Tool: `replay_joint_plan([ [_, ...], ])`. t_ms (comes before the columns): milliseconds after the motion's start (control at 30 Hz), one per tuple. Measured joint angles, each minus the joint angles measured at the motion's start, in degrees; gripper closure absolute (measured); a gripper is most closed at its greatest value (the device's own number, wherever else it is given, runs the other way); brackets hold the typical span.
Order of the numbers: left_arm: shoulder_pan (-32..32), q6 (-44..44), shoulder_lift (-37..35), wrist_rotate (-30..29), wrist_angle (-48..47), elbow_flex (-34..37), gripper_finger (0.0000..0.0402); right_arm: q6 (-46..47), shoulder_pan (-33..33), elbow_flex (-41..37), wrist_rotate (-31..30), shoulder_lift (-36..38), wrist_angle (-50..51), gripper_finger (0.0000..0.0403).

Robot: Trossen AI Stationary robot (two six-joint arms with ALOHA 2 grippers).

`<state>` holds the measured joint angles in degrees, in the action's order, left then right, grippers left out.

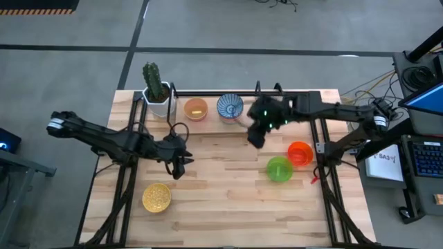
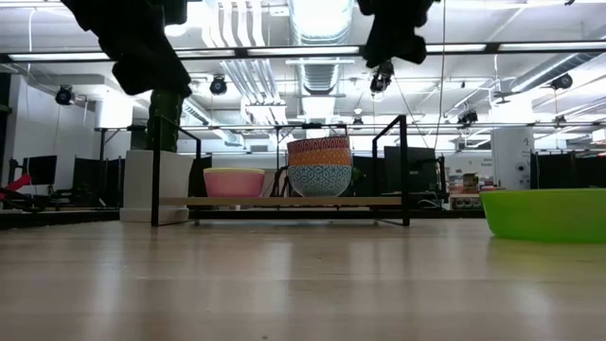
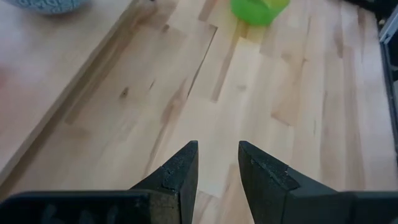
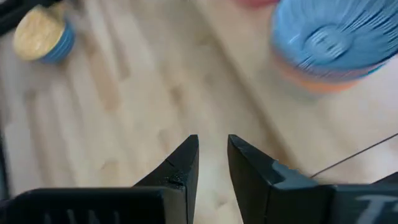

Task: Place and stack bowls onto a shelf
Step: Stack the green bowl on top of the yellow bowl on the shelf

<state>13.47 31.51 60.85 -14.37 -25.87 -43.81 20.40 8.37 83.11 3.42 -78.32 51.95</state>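
Bright ceiling lights and ducting fill the workshop behind the wooden tabletop (image 1: 228,200), whose far edge carries the shelf (image 1: 277,93). On it sit a pinkish-orange bowl (image 1: 196,108) and a blue-and-white patterned bowl (image 1: 230,107), the latter nested in a stack. The right gripper (image 1: 256,133) hovers empty just in front of the shelf, fingers a little apart; the left gripper (image 1: 178,164), likewise narrowly parted and empty, waits nearer the left edge. Loose bowls remain: green (image 1: 279,169) and red-orange (image 1: 300,153), touching, toward the right edge, and yellow (image 1: 156,197) toward the near-left corner. All stand upright, mouths up, axes vertical. The next pick likely calls for pinching one rim wall from above, lifting clear of the neighbour, and keeping the bowl level.
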Motion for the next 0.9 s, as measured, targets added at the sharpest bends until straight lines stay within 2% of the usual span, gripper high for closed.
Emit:
replay_joint_plan([
  [300, 0.0, -0.1, 0.9, 0.0, 0.2, 0.0, 0.0304, 13.0, -11.2, 0.0, -1.9, -5.5, 6.4, 0.0295],
  [567, 0.0, -1.0, 0.7, 0.0, 0.2, 0.0, 0.0304, 25.8, -17.1, 0.0, -3.4, -15.3, 16.1, 0.0291],
  [733, 0.0, -2.1, 0.7, -0.1, 0.2, 0.0, 0.0304, 30.1, -19.8, 0.0, -3.4, -21.8, 21.3, 0.0291],
  [900, 0.0, -2.6, 0.7, -0.1, 0.1, 0.0, 0.0304, 31.3, -21.3, 0.0, -3.4, -27.3, 21.5, 0.0291],
])
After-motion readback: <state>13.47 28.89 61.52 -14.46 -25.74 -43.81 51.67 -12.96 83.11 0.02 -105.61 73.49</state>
